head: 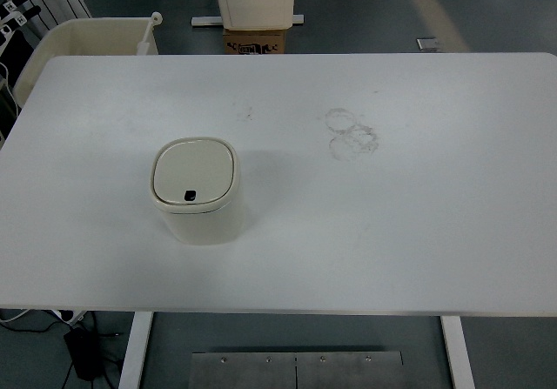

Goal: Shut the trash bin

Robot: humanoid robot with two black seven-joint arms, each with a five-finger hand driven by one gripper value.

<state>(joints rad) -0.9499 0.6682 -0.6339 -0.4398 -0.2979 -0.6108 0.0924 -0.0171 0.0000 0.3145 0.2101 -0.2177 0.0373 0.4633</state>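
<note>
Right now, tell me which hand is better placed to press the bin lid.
Left, probably. Only the left hand's fingers are in view, and the trash bin stands left of the table's middle, nearer the edge where the left arm enters. Its lid already looks down.

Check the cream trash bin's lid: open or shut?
Shut. The cream plastic trash bin stands upright on the white table, its lid lying flat and flush within the rim.

Ring stains (pixel 352 133) mark the white table (pixel 435 232).
</note>
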